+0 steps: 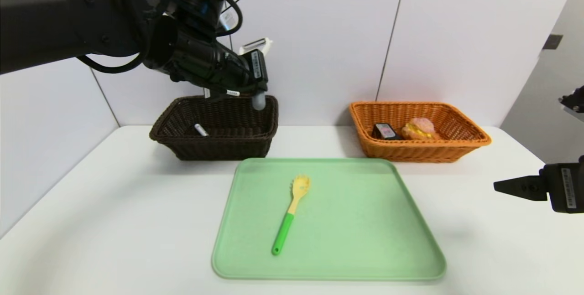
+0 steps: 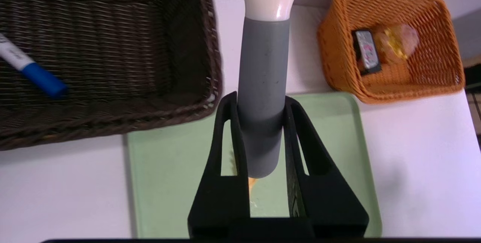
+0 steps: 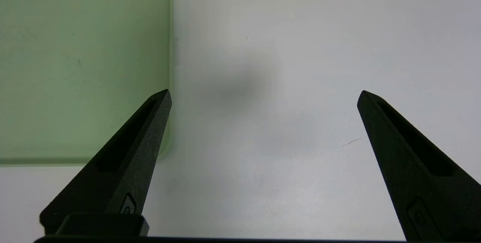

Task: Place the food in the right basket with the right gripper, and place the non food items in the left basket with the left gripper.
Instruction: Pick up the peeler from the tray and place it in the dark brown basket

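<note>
Head view: v. bright, even light, white wall panels (image 1: 319, 35) & tabletop (image 1: 137, 222) near washed out, soft shadows on the tabletop incl. one blurry dark patch right of the green tray (image 1: 356, 222), spoon (image 1: 292, 213) a bit soft. L wrist view: dimmer, w/ a small glare spot on the peeler's white neck (image 2: 268, 6), bkgd baskets slightly blurred. R wrist view: dull, greyish light, diffuse shadow mid-table, pale sheen lower down, tray surface soft.
</note>
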You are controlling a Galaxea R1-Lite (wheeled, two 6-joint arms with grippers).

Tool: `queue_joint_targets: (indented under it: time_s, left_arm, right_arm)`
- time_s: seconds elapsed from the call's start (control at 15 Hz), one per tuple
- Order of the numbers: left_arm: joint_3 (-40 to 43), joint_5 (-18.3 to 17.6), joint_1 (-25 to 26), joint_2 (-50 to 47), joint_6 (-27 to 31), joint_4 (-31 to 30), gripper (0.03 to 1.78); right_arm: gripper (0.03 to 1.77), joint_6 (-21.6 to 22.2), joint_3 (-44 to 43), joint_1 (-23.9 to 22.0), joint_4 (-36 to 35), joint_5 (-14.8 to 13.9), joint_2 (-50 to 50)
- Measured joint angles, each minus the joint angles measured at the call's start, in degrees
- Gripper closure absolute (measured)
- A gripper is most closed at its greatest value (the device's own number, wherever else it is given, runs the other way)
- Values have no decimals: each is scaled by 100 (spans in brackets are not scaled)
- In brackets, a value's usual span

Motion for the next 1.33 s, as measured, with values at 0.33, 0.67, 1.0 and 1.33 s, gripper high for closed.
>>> queue_joint_targets:
  time_s: [0.33,0.67,1.0,1.33]
  left_arm:
    - [0,-5,929,372,-39,-282,151]
    - [0,-9,1264,905,-20,-356,151]
    - [0,-2,1402,1276,0,-383,151]
    - [0,-2,1417,1396,-22,-345,151]
  right_arm:
    - [9,-16,-28,34,-11,0,96]
    - [9,-10,-68,45,-315,-11,216]
    - [9,-7,-52,26,-434,-11,290]
    - [9,-11,-48,20,-436,-18,306]
